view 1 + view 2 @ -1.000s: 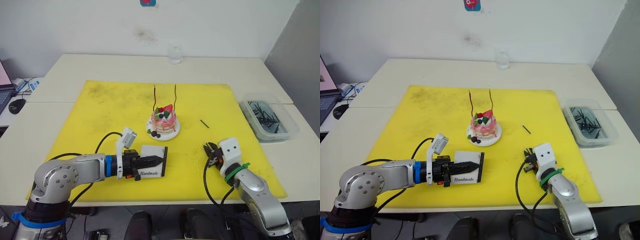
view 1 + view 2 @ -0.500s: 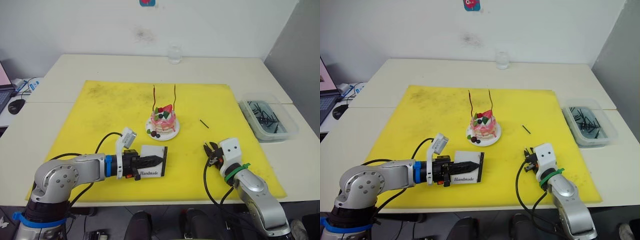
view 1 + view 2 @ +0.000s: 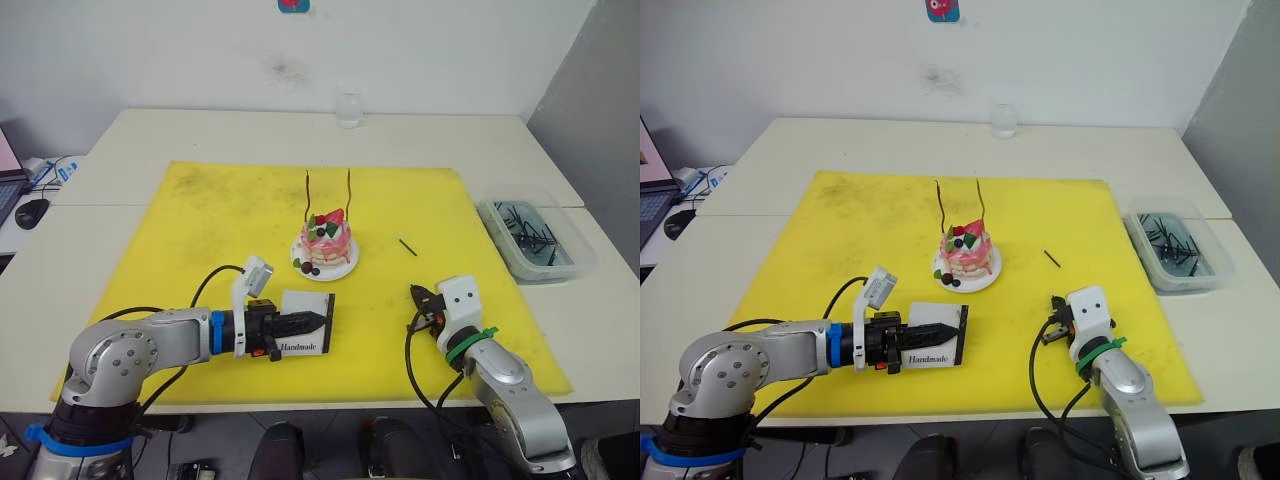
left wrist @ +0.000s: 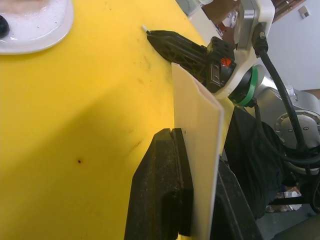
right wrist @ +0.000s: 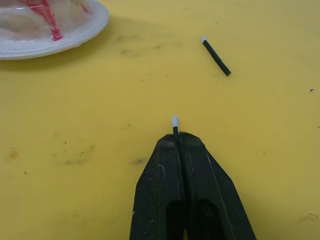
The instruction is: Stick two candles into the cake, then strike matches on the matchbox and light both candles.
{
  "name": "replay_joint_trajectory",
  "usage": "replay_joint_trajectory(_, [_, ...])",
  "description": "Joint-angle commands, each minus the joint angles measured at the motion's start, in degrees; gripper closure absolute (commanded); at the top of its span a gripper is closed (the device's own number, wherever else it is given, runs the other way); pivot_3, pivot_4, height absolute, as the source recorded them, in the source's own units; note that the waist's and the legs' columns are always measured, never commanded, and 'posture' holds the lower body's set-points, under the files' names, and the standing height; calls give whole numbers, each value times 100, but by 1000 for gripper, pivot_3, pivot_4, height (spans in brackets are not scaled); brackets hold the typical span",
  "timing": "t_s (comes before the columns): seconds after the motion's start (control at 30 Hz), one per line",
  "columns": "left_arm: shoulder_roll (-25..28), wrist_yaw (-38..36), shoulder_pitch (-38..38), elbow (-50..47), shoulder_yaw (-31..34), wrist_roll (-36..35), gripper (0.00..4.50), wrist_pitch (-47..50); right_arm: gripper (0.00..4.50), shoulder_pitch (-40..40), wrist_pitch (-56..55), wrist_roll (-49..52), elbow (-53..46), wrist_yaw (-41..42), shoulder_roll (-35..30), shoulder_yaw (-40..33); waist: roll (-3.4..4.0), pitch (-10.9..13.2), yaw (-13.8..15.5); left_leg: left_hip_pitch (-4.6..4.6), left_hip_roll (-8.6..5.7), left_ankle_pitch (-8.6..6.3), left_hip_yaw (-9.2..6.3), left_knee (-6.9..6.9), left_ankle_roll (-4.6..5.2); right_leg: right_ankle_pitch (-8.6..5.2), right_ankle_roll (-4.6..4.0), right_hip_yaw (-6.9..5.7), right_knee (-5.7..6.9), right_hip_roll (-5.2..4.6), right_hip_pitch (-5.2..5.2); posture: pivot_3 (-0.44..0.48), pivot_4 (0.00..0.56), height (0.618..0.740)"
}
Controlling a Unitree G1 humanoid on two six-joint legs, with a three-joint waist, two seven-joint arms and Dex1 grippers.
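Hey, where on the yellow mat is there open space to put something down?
The yellow mat is bare along its left half, from the cake out to the mat's left edge, and behind the candles. The front is crowded: left gripper holding the matchbox, right gripper pinching a match, a loose match nearby.

Pink layered cake (image 3: pixel 328 243) on white plate, mid-mat, two thin dark-red candles (image 3: pixel 309 192) upright in it, unlit. White "Handmade" matchbox (image 3: pixel 307 320) pinched in left tool (image 3: pixel 322 319), dark strip toward right. One white-tipped match (image 5: pixel 175 125) clamped in right tool (image 5: pixel 181 141); another match (image 3: pixel 408 247) flat beside cake.
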Motion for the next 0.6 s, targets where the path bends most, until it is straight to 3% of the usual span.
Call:
replay_joint_trajectory(0.03, [-130,82,-215,-41,23,-6,4500,-107,4474,-150,214,203,-629,239,-208,-96,0,0,1,0,0,0,0,0,0,0,0,0,0,0,0,0,150,729])
replay_joint_trajectory(0.17, [-327,272,-568,75,-10,35,4500,-90,4474,-498,620,511,-1340,738,-773,-235,2,1,4,-2,-2,0,1,0,0,0,0,0,0,2,-1,0,150,729])
replay_joint_trajectory(0.43, [-672,170,-1386,518,-332,524,4500,-235,4474,-1222,769,1178,-2207,2533,-2844,-251,1,2,8,-5,-14,0,-1,5,1,0,2,-4,-8,12,2,0,150,729])
replay_joint_trajectory(0.6, [-736,-21,-1588,598,-440,625,4500,-208,4474,-1589,689,1153,-2150,2773,-3144,20,1,3,-1,-4,-14,0,-3,4,1,0,1,-6,-5,19,1,0,150,729])
